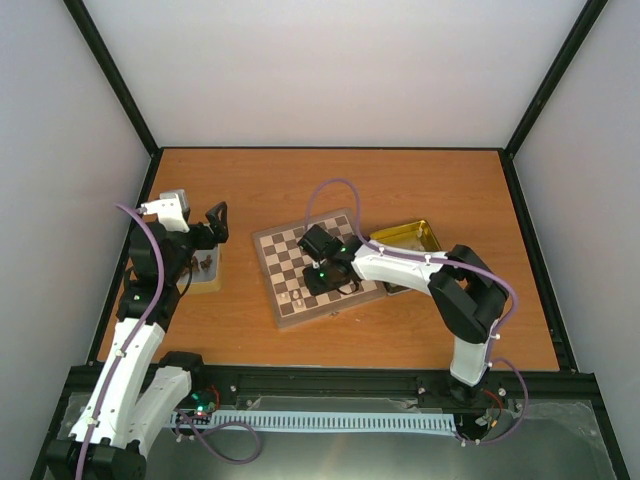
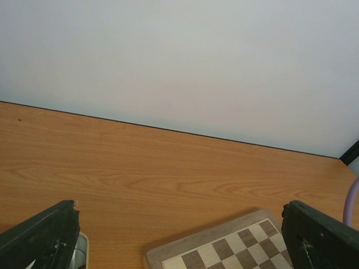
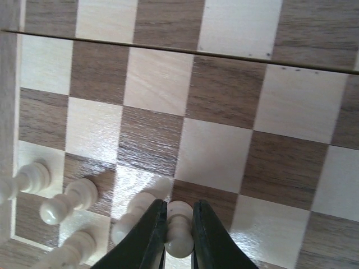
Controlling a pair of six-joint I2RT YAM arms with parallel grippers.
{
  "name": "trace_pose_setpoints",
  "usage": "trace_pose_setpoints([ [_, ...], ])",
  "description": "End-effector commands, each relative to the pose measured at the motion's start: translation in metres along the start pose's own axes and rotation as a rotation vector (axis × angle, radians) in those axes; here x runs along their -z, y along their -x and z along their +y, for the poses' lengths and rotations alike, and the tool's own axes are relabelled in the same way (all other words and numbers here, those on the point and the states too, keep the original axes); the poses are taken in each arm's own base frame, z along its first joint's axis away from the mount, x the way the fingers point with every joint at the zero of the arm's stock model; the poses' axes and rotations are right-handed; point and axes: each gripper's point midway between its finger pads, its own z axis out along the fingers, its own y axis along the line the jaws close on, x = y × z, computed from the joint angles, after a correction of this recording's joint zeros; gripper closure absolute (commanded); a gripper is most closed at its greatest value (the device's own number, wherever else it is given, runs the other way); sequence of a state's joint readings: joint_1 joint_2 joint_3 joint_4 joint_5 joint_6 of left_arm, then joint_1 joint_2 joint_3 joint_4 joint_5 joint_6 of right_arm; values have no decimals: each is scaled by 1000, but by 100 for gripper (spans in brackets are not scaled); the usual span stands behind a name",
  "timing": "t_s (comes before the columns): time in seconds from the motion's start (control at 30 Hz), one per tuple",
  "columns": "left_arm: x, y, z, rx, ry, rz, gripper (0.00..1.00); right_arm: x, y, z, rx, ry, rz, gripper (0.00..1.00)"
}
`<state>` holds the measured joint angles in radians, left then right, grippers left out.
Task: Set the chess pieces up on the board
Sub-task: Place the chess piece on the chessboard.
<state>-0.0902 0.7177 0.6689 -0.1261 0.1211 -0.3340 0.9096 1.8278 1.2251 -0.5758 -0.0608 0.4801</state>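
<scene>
Top external, worktop [image 1: 420,190]: carries the board [image 1: 285,250].
board: lies directly under the right hand [image 3: 179,206].
left hand [image 2: 179,224]: spread wide, empty.
right hand: narrow, pinching one cream piece [image 3: 179,244].
chess pieces [image 3: 70,200]: cream, on squares just left of that hand.

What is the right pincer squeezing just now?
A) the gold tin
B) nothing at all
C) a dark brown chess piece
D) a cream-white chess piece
D: in the right wrist view the right pincer has its two dark fingers pressed against either side of a cream-white chess piece standing on the board.
</scene>
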Motion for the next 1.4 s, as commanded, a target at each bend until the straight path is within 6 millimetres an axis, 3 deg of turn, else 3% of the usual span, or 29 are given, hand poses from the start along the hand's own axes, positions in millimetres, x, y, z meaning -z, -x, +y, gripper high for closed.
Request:
trace_pose_setpoints([
  [0.0, 4, 16, -8, 5, -24, -44, 0, -9, -4, 6, -15, -23, 16, 86],
  [0.3, 4, 16, -8, 6, -26, -44, 0, 0, 2, -15, -35, -143, -30, 85],
  [0.57, 4, 16, -8, 6, -27, -44, 0, -1, 0, -14, -37, -136, -20, 84],
  [0.67, 4, 17, -9, 6, -28, -45, 0, 1, 0, -11, -37, -124, -15, 78],
  [0.8, 4, 16, -8, 6, -28, -44, 0, 14, 10, -2, -52, -83, -53, 66],
  [1.03, 4, 17, -9, 6, -28, -47, 0, 44, 37, -4, -66, -99, -167, 64],
  [1.37, 5, 17, -8, 4, -27, -46, 0, 13, 25, 0, -45, -72, -80, 64],
])
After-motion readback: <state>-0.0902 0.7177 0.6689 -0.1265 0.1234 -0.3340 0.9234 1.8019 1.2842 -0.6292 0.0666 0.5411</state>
